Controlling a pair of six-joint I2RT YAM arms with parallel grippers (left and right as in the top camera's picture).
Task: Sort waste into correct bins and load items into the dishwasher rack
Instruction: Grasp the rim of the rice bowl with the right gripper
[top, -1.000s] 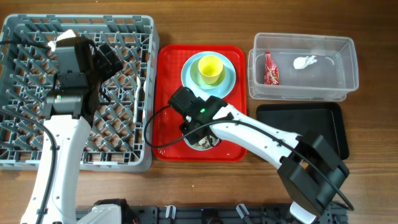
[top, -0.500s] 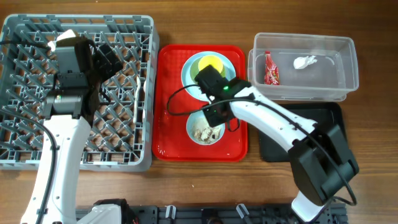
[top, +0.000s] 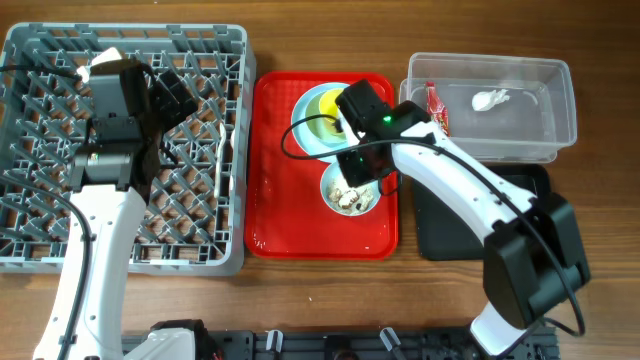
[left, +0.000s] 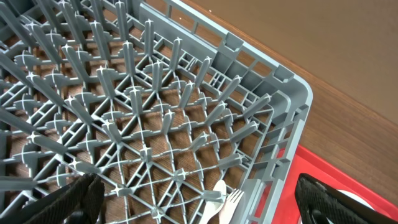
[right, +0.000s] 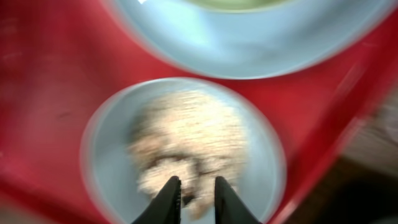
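Right pincer (right: 193, 200) hung straight over the small blue bowl (right: 109, 143), tips down among the beige food scraps (right: 186, 134). In the wrist view the tips stood close, with only a thin slit between them. The view was blurred, so it could not be told whether they pinched scraps, touched the bowl or held nothing.

The bowl sat on the red serving tray (top: 290, 215), toward its right edge and just below the blue plate (top: 303, 125) with the yellow cup (top: 322, 105). It is round, so no long axis governs the approach.

Key relation: the black tray (top: 520, 215) lay on the desk (top: 600, 300) just beyond the red tray's right edge, on the right arm's own side and near the bowl. The clear tub (top: 560, 75) stood behind it, already holding the red wrapper (top: 435, 110) and the white tissue (top: 490, 99). Judged: the scraps belong in the black tray, so the move would be a short one to the right.

Left pincer (left: 199, 183) was spread wide and empty over the dishwasher rack (top: 40, 250), where a white fork (left: 231, 202) lay among the pegs. That arm was well apart from the bowl, with the red tray's left half between. The right arm was plainly nearer.
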